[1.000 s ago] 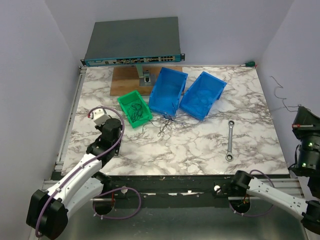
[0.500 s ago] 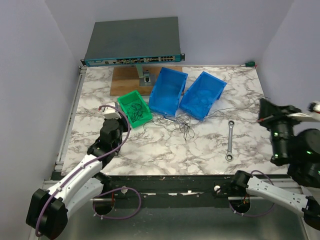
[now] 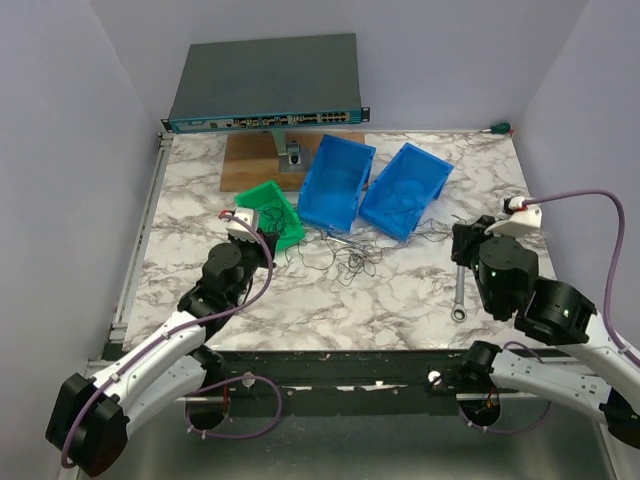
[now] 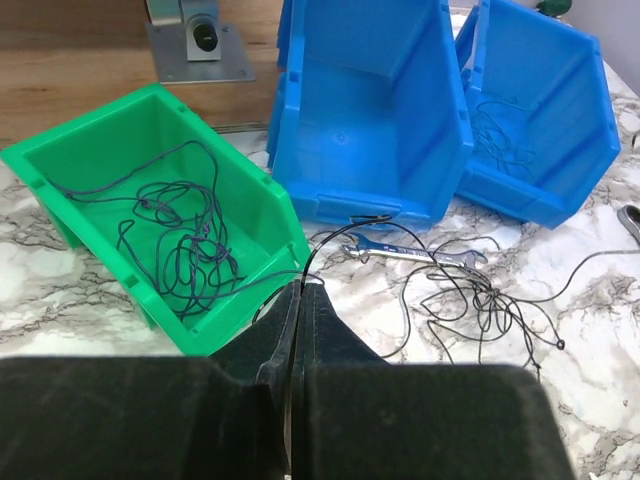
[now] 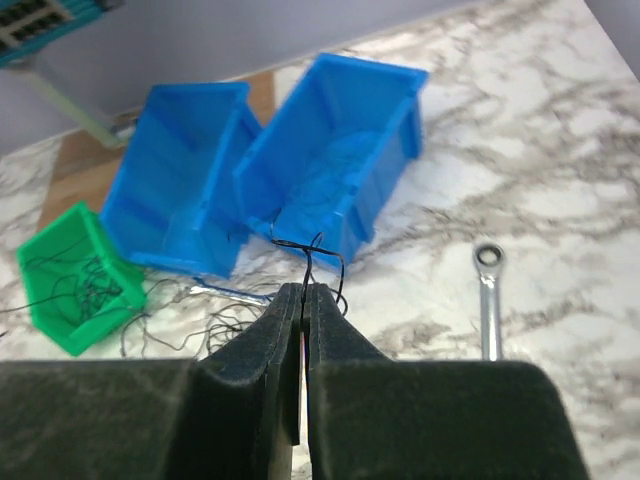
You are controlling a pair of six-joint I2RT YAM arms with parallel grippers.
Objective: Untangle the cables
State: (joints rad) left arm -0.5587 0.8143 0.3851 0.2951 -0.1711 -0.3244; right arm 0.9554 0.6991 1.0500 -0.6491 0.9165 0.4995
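Note:
A tangle of thin dark cables (image 3: 350, 262) lies on the marble table in front of the blue bins; it also shows in the left wrist view (image 4: 480, 300). More cables lie in the green bin (image 4: 175, 235) and in the right blue bin (image 4: 510, 125). My left gripper (image 4: 300, 285) is shut on a dark cable that arcs toward the tangle, near the green bin's front corner. My right gripper (image 5: 305, 288) is shut on a dark cable whose end loops above the fingertips, over the table right of the bins.
Two blue bins (image 3: 335, 180) (image 3: 405, 188) stand upright beside the green bin (image 3: 268, 215). A silver wrench (image 3: 461, 282) lies at the right; a small wrench (image 4: 410, 252) lies under the tangle. A network switch (image 3: 265, 85) and wooden board (image 3: 255, 160) sit at the back.
My right arm swung in from the far right and came down over the table, cable in its grip. My left gripper moved right and forward toward the green bin. The tangle shifted slightly.

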